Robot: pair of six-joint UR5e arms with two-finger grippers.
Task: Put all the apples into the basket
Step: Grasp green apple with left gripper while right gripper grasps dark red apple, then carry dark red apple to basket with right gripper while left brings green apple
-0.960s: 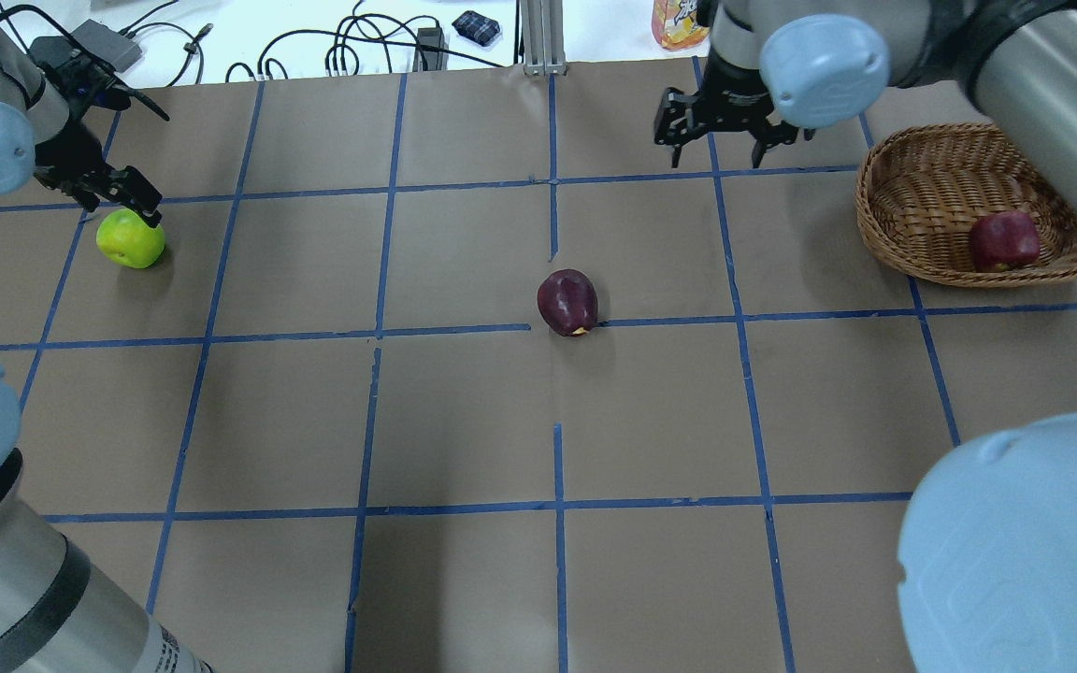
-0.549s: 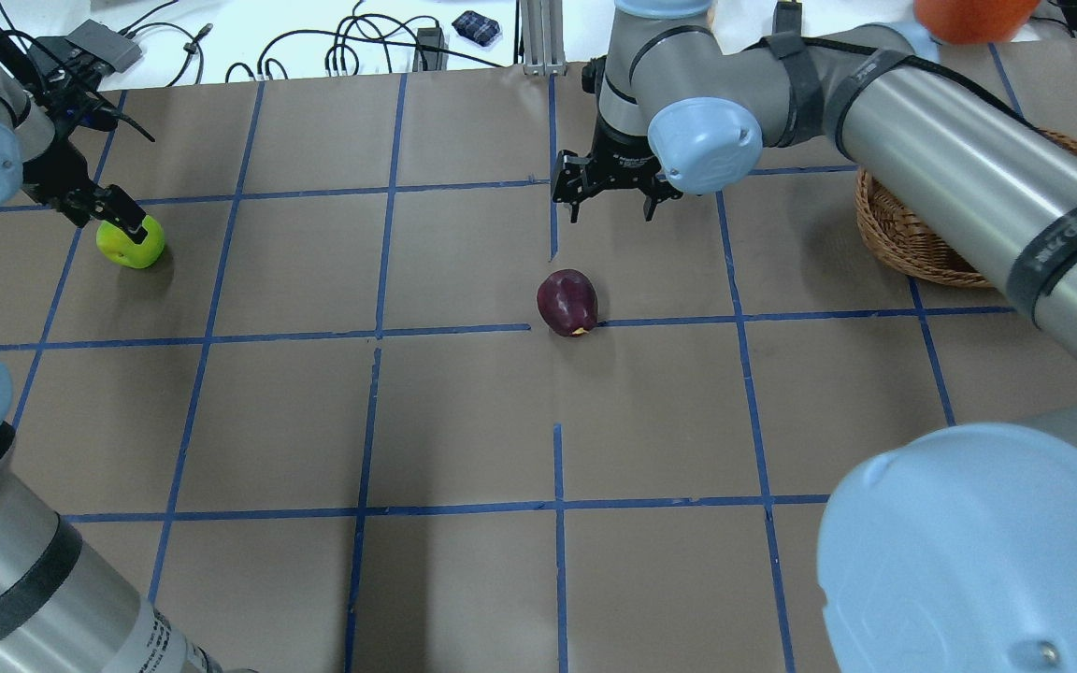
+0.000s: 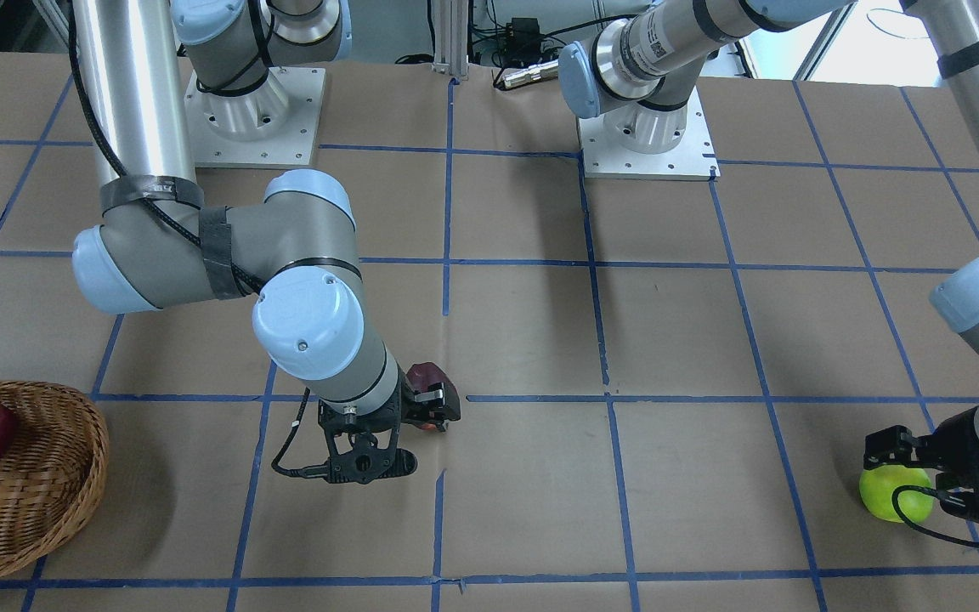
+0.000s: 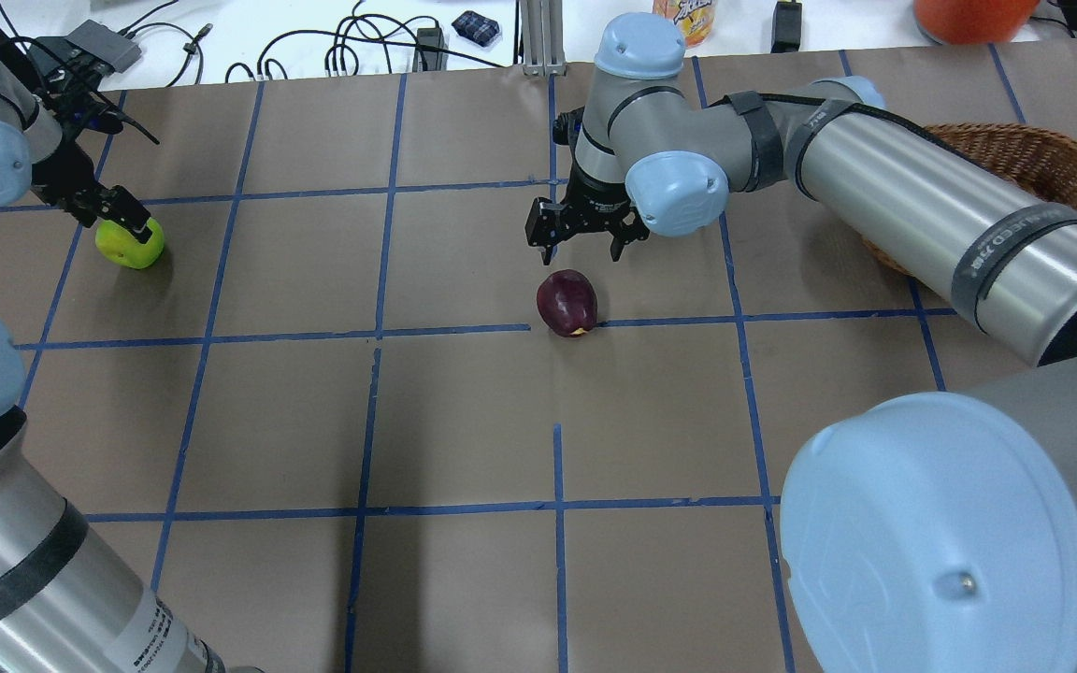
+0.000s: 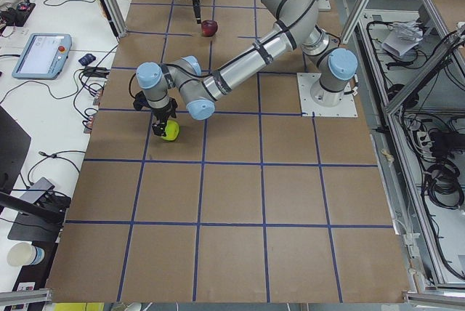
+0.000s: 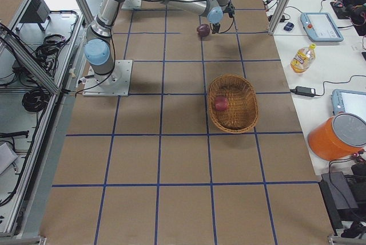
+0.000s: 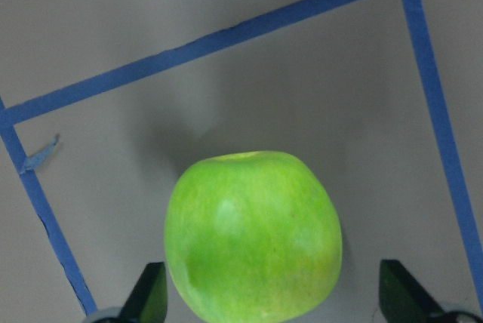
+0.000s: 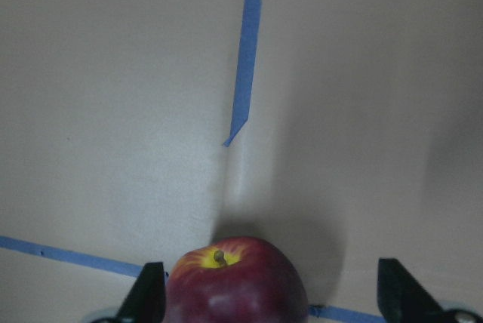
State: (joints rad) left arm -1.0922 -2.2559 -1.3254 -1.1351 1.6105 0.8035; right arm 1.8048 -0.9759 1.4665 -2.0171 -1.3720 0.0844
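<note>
One red apple [image 6: 221, 103] lies inside the basket [image 6: 243, 110]. Well apart from the basket, the maroon apple [image 4: 567, 302] rests on a blue tape line [image 4: 669, 322], the right gripper [image 4: 581, 250] close by it with fingers spread wide. Farthest from the basket, the green apple [image 4: 131, 245] sits between the left gripper's [image 7: 273, 296] wide-spread fingers. From overhead, the right arm [image 4: 912, 210] hides much of the basket; a bottle [image 6: 301, 58] stands beyond it.

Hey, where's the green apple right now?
In the overhead view the green apple sits at the far left of the table, on the robot's left side. The open left gripper straddles it.
</note>
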